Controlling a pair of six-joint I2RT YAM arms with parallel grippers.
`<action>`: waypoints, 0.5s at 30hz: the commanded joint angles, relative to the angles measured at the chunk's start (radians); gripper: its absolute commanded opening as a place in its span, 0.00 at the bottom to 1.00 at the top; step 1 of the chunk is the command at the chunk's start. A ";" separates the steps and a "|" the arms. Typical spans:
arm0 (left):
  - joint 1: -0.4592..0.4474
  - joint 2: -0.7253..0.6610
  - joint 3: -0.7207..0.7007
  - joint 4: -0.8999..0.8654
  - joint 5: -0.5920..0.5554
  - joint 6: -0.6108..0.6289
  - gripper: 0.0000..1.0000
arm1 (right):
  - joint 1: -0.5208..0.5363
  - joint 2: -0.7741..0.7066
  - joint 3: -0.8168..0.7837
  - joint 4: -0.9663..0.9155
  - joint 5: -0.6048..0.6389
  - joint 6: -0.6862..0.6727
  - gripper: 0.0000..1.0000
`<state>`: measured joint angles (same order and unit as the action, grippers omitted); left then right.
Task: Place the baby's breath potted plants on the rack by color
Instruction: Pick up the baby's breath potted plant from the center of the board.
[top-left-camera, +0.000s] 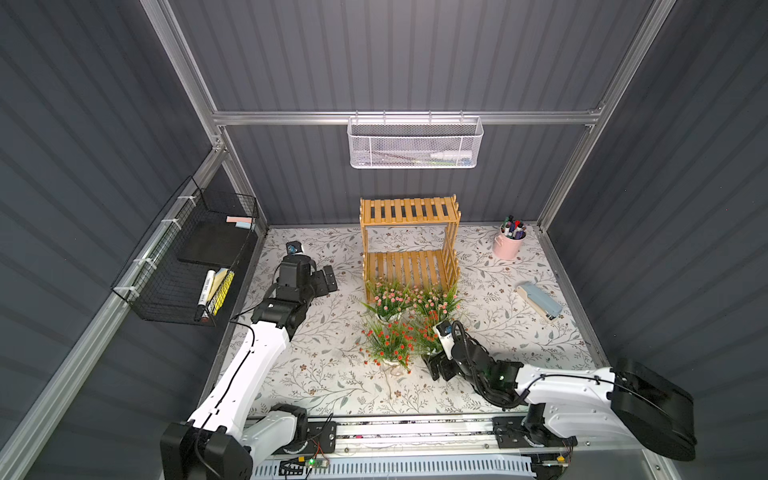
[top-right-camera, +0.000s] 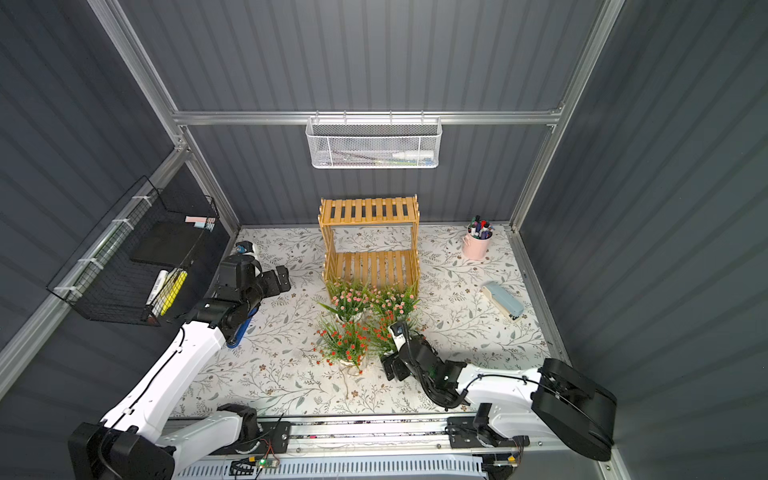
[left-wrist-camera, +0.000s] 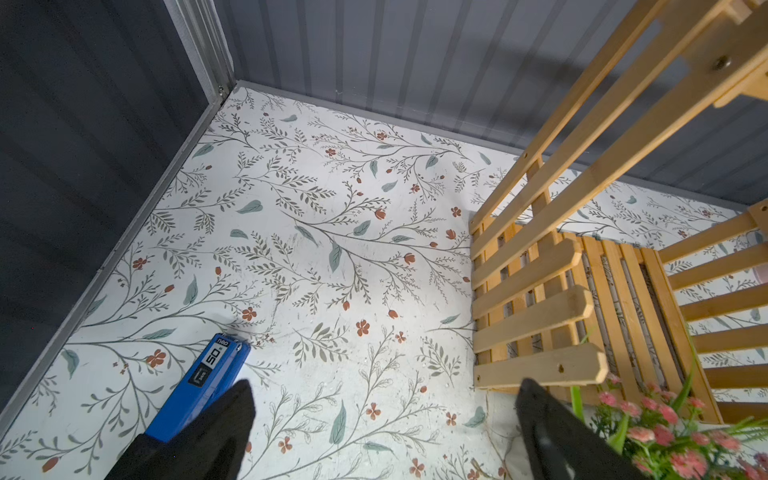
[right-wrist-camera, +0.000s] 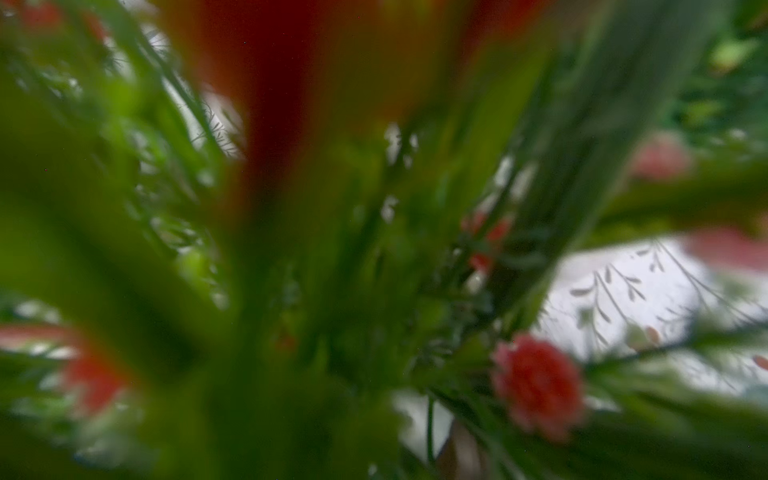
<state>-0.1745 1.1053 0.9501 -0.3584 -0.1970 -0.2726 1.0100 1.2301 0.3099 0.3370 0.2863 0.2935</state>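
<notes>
Honey-coloured rack (top-left-camera: 409, 210): wooden slats in two steps, at 12 o'clock on the bench (top-left-camera: 324, 374), backed against the far wall, with the lower tier on its 6 o'clock side.
Pink pair: the pink plant (top-left-camera: 386, 297) and the second pink plant (top-left-camera: 434, 299) stand side by side on the bench, just at 6 o'clock of the rack's lower tier. Their leaves reach its front edge.
Red pair: the red plant (top-left-camera: 388, 343) stands upright at 6 o'clock of the pink pair. The second red plant (top-left-camera: 422, 332) is just at its 3 o'clock and partly hidden by the right wrist.
Left jaws: on the left arm (top-left-camera: 257, 353), at 9 o'clock of the rack and well apart from the plants. They are spread wide. The wrist view shows both black fingers (left-wrist-camera: 232, 415) with only the floral bench top between them, and nothing is held.
Right jaws: on the right arm (top-left-camera: 561, 386), low at the 3 o'clock side of the red pair, against the second red plant's foliage. The wrist view is filled with blurred green leaves and red blossoms. I cannot tell how far apart they are or whether they grip anything.
Blue box (left-wrist-camera: 199, 382): marked 50, lying on the bench under the left arm.
Pink cup (top-left-camera: 508, 245): full of markers, at 2 o'clock.
Pale blue stapler (top-left-camera: 539, 300): at 3 o'clock.
</notes>
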 joint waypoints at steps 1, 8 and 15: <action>-0.005 -0.001 0.038 -0.025 -0.022 0.022 0.99 | -0.008 0.056 0.044 0.015 -0.029 -0.024 0.99; -0.005 -0.001 0.034 -0.037 -0.030 0.033 0.99 | -0.027 0.081 0.036 0.069 -0.056 -0.046 0.99; -0.005 -0.014 0.029 -0.037 -0.030 0.035 0.99 | -0.037 0.060 0.017 0.074 -0.081 -0.058 0.92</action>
<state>-0.1745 1.1049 0.9558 -0.3759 -0.2134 -0.2577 0.9756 1.3022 0.3374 0.4023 0.2298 0.2481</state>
